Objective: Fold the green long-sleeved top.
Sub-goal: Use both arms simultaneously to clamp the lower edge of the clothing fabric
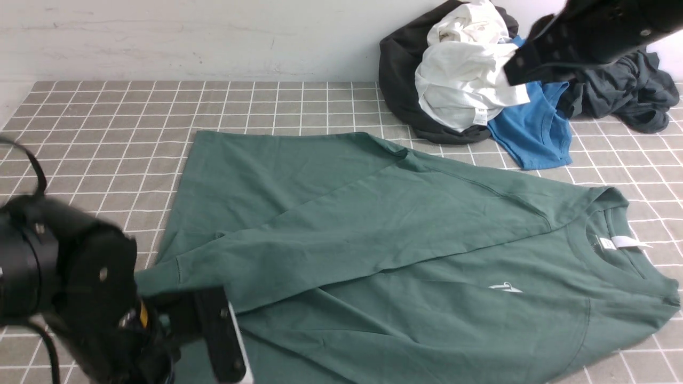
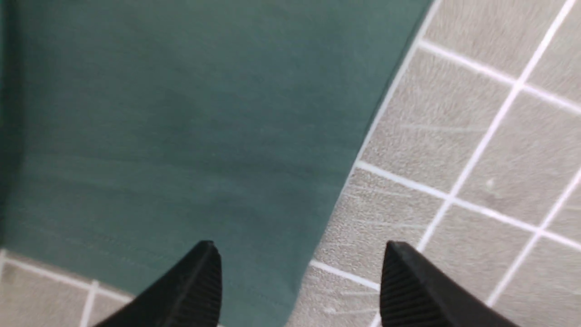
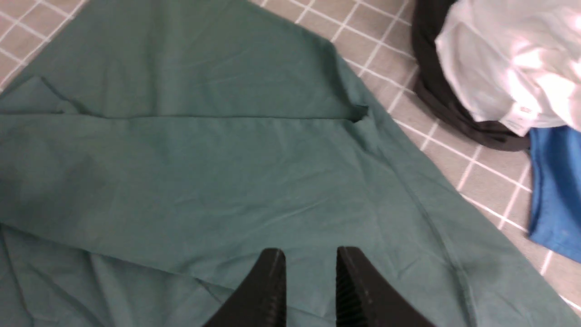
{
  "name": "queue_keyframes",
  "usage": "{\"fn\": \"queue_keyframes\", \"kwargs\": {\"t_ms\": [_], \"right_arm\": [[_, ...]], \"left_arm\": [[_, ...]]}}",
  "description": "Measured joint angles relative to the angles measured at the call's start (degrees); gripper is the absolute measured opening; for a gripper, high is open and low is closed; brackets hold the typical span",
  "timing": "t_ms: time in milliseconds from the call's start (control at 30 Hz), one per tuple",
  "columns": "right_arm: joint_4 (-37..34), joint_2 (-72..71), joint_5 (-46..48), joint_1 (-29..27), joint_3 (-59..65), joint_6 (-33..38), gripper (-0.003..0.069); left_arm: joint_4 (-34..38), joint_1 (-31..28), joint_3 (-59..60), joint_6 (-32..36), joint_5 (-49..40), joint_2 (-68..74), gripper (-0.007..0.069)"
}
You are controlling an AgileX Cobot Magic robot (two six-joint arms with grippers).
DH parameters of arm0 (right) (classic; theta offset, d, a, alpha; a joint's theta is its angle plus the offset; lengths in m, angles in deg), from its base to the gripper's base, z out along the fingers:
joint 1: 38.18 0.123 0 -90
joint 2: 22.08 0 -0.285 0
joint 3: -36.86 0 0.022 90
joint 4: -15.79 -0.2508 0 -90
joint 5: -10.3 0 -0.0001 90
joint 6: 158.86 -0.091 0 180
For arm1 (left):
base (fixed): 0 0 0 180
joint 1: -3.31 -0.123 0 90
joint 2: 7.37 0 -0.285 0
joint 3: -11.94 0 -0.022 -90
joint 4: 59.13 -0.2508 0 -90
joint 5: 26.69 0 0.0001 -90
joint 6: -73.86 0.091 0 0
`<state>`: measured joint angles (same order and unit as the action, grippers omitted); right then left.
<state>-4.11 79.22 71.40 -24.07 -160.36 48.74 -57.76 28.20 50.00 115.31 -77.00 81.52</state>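
Observation:
The green long-sleeved top (image 1: 405, 234) lies flat on the checked cloth, its neck with the white label (image 1: 621, 242) to the right and its small white chest logo (image 1: 504, 288) facing up. One sleeve is folded across the body, with its cuff at the left. My left gripper (image 1: 213, 330) is open just above the top's near hem corner. In the left wrist view (image 2: 299, 254) the green fabric's edge (image 2: 172, 136) runs between the spread fingertips (image 2: 199, 281). My right gripper (image 1: 525, 64) hangs high at the back right, narrowly open and empty. In its wrist view (image 3: 311, 259) it is above the top (image 3: 204, 172).
A clothes pile sits at the back right against the wall: a black garment (image 1: 400, 80), a white one (image 1: 464, 80), a bright blue T-shirt (image 1: 533, 128) and a dark grey one (image 1: 629, 90). The checked grey cloth (image 1: 106, 117) covers the table.

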Motion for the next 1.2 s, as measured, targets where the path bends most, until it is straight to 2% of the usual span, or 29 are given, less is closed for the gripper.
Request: {"fn": "queue_keyframes", "kwargs": {"t_ms": [133, 300, 367, 433, 467, 500, 533, 567, 633, 700, 800, 833, 1000, 1133, 1200], "right_arm": [[-0.8, 0.1, 0.1, 1.2, 1.4, 1.3, 0.016], [-1.5, 0.1, -2.2, 1.2, 4.3, 2.4, 0.016], [-1.9, 0.1, -3.3, 1.2, 5.2, 2.6, 0.016], [-2.5, 0.1, -4.0, 1.2, 5.8, 3.0, 0.016], [-2.6, 0.1, -4.1, 1.2, 5.8, 3.0, 0.016], [-2.9, 0.1, -4.3, 1.2, 5.8, 3.2, 0.016], [-2.9, 0.1, -4.3, 1.2, 5.8, 3.2, 0.016], [-3.0, 0.1, -4.3, 1.2, 5.8, 3.6, 0.016], [-3.0, -0.6, -3.7, 1.3, 6.0, 4.9, 0.016], [-3.0, -2.0, -3.1, 1.6, 6.3, 5.8, 0.0157], [-3.2, -6.4, -3.1, 2.5, 7.1, 7.4, 0.0131], [-3.2, -6.7, -3.2, 2.5, 7.2, 7.5, 0.0129], [-2.5, -16.1, -2.9, 3.5, 11.9, 11.1, 0.0025], [0.9, -19.9, -1.4, 3.5, 19.3, 14.4, -0.0008], [4.1, -20.5, -2.1, 3.5, 28.3, 17.7, -0.0012]], "left_arm": [[-2.5, 0.0, 4.1, 1.3, 6.1, 1.0, 0.0433], [-8.2, 0.0, 5.4, 0.8, 7.9, 3.8, 0.0422], [-9.8, 0.0, 5.5, -0.5, 8.1, 5.6, 0.0393], [-9.6, 0.1, 5.1, -1.5, 6.9, 6.4, 0.0325], [-9.5, 0.2, 5.0, -1.5, 6.8, 6.5, 0.0318], [-9.4, 0.7, 5.0, -1.7, 6.0, 6.6, 0.024], [-9.3, 0.8, 5.0, -1.7, 5.9, 6.6, 0.024], [-9.5, 1.7, 5.0, -1.9, 5.2, 6.3, 0.0147], [-10.1, 2.3, 4.9, -3.7, 4.1, 5.2, 0.0052], [-10.5, 2.5, 4.8, -6.5, 3.5, 3.4, 0.0016], [-13.6, 2.5, 4.8, -13.9, 3.8, -0.8, -0.0007], [-13.9, 2.5, 4.8, -14.4, 3.8, -1.0, -0.0007], [-18.3, 2.5, 4.8, -25.4, 5.0, -7.4, -0.0008], [-18.4, 2.5, 4.8, -28.7, 5.0, -10.1, -0.0008], [-18.4, 2.5, 4.8, -30.0, 5.3, -10.8, -0.0008]]}}
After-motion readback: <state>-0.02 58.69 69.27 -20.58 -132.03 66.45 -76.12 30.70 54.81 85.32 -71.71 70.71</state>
